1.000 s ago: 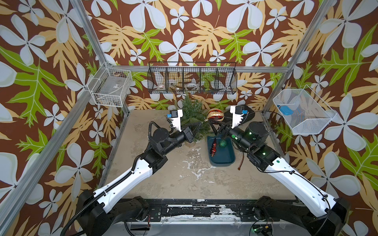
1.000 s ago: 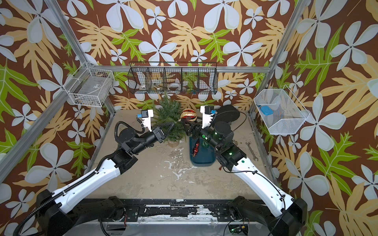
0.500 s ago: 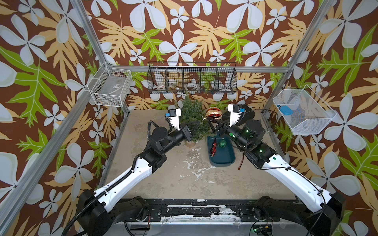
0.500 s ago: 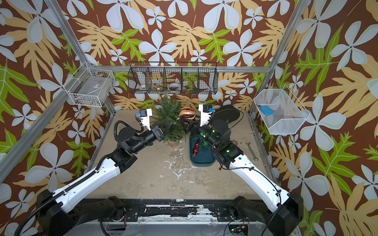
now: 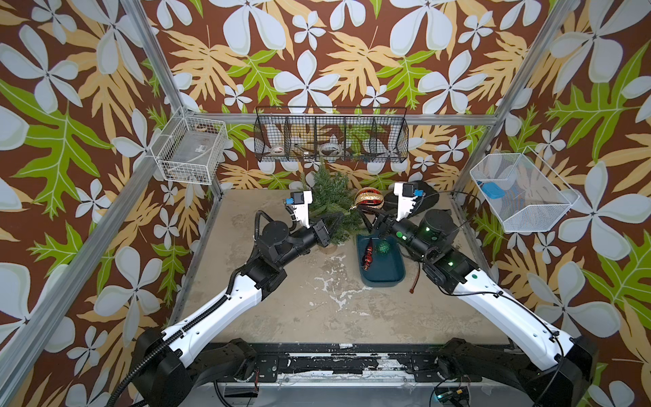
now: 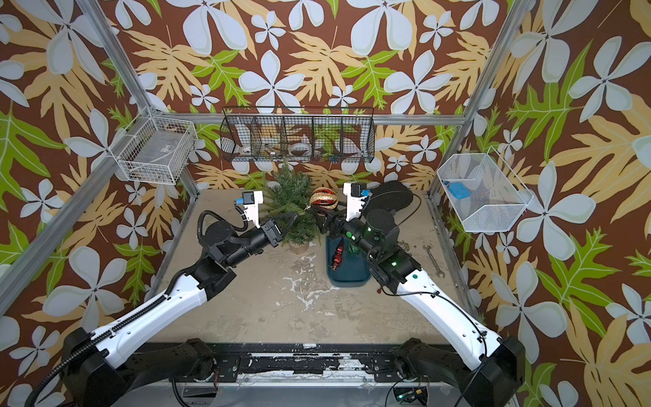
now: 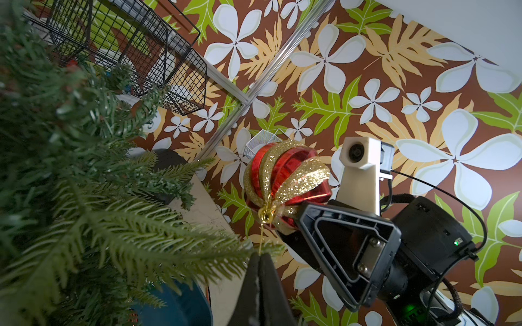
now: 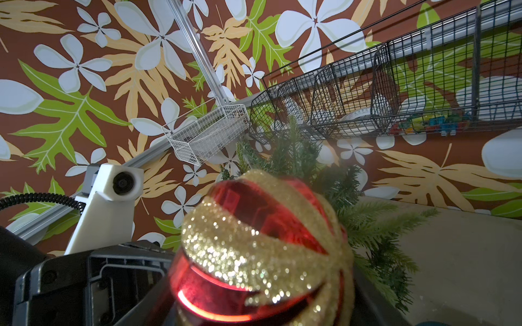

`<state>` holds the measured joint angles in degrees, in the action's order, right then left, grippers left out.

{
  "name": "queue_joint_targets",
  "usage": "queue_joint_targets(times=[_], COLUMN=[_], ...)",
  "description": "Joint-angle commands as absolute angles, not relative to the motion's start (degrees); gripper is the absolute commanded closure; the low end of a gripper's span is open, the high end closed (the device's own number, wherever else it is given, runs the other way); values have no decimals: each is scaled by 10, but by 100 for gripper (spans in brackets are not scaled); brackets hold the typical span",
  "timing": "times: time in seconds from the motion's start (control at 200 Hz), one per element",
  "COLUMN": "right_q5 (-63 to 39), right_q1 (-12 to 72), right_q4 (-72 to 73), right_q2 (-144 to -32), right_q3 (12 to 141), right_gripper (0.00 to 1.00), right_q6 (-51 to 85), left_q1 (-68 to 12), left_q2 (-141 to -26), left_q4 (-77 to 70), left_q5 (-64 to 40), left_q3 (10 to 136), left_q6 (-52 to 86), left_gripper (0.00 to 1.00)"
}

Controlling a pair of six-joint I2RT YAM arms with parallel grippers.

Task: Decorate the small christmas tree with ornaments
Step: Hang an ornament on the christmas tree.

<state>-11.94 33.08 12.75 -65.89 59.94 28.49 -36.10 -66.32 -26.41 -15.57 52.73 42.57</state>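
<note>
Your left tool (image 7: 259,262) is pressed fully together, and it pinches the thin gold hanging thread (image 7: 261,240) of the first ornament just beside a branch tip. Next to it, at the back of the beige counter (image 5: 281,317), stands the small artificial green fir tree (image 5: 329,197) on its short round tan wooden base (image 6: 298,246). No ornament can be seen hanging on its branches in any view.

Just off the tree's right side is the large red-and-gold swirled glitter ball (image 5: 369,197). Your right tool (image 5: 373,215) holds it from below, with the jaws partly spread around its body.

Under that arm lies the dark teal rectangular plastic tray (image 5: 382,282). Inside it rest the slim dark red drop ornament (image 5: 368,254) and, just beside it, the smaller green glitter ball (image 5: 383,247).

The task looks to be at an early stage: the first ball is at the tree, but its thread does not appear to be looped over a branch. By that reading, hanging this ball and then the two ornaments in the tray is what is left.

No brand, label or writing can be read anywhere.
</note>
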Motion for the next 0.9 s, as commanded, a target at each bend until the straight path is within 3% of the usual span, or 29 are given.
queue_joint_targets(times=[0.0, 0.896], right_q5=[-112, -111], right_q1=[331, 331], right_q4=[136, 144], right_q2=[-653, -670], right_q3=[595, 590], right_gripper=[32, 32], right_q6=[287, 298], left_q1=[-359, -357], left_q2=[-660, -670], left_q4=[-276, -240], left_q5=[-161, -133], left_q3=[526, 542], left_q6=[432, 410], left_gripper=[100, 100])
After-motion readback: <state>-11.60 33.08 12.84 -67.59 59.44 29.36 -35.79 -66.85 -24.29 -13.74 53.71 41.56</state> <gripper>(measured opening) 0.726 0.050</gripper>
